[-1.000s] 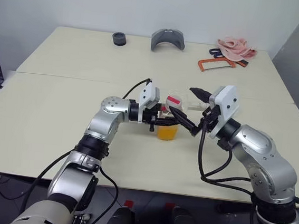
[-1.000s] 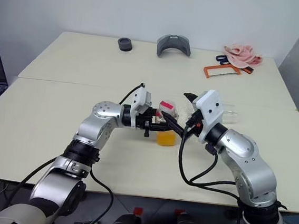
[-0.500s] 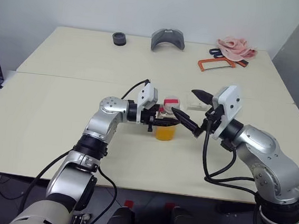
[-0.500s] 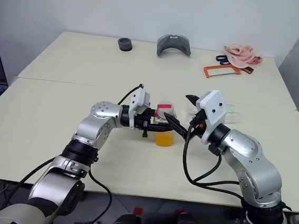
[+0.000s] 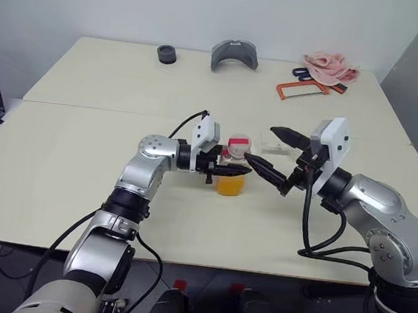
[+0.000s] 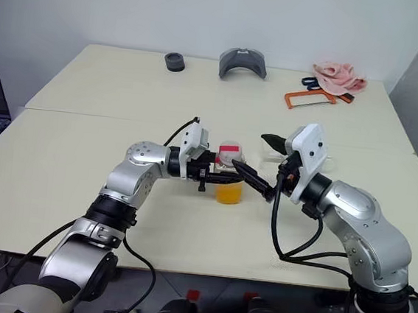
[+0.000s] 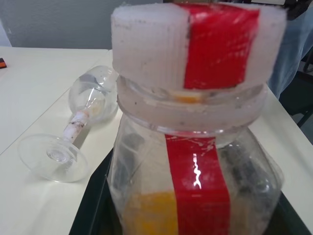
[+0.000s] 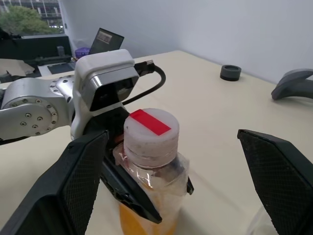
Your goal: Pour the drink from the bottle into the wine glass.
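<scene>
The bottle (image 5: 233,170), clamped by the left gripper (image 5: 226,170), blocked the table (image 5: 83,152) centre; the toppled wine glass (image 7: 73,132) lay just behind; surrounding tabletop stood open

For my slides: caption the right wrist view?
Left gripper clamps capped clear plastic bottle of orange drink; right gripper open.

head pair looking down over table (image 5: 58,186), wrist views level, close, all sharing bottle (image 8: 150,142)
</scene>
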Controlling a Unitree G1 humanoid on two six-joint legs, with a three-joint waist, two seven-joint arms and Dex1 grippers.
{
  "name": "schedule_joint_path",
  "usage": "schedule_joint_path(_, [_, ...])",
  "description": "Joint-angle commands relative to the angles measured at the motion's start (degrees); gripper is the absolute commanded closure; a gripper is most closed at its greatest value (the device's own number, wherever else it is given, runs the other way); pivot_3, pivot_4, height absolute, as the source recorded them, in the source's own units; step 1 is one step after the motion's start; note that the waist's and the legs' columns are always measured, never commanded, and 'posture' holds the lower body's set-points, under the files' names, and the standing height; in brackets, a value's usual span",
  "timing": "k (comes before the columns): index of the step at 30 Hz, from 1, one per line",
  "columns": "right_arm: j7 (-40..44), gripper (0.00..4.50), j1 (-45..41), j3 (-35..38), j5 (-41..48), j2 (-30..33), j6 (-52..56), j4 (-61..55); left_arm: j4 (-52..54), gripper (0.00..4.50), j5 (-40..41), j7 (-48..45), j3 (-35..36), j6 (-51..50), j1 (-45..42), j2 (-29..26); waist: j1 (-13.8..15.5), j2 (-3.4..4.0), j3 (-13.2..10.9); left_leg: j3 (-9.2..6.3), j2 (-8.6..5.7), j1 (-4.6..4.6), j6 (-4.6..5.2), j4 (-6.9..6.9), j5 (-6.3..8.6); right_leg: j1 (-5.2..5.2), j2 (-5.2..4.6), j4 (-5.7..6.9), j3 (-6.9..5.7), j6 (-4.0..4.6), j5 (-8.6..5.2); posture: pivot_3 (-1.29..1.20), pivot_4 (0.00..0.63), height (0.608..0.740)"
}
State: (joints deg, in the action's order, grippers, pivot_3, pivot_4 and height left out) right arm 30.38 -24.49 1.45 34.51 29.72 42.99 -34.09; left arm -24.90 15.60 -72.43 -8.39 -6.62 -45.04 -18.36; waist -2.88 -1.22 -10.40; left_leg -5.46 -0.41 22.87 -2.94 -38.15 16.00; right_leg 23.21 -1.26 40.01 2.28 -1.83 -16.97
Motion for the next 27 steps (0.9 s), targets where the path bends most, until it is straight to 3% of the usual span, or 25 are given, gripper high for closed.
schedule_joint_path(1, [3.81,0.00,0.60,1.36,-0.91,2.33,-4.81,-0.44,1.37,2.81,0.88,1.21,1.90,1.42,-1.07,-0.14,0.03,0.00,0.00,0.01,-0.01,0.00,0.00,-0.01,0.00,0.00,-0.01,0.00,0.01,0.00,0.00,0.00,0.150,0.740])
schedule_joint_path(13, [4.83,0.00,-3.74,0.19,4.59,1.97,0.17,2.84,4.87,2.81,5.11,-4.62,2.10,-2.59,0.22,-0.97,-0.05,0.00,0.00,0.02,0.02,-0.01,-0.01,0.00,-0.01,0.00,0.02,0.00,0.01,0.00,0.00,0.00,0.150,0.740])
schedule_joint_path(27, [5.95,0.00,-9.26,-4.51,2.09,0.32,-0.03,7.34,4.23,2.81,3.15,-6.47,0.96,-1.29,-0.17,-1.60,-0.08,0.00,0.00,-0.01,0.01,-0.01,-0.01,-0.01,-0.01,-0.01,0.00,0.00,-0.01,0.00,0.00,0.00,0.150,0.740])
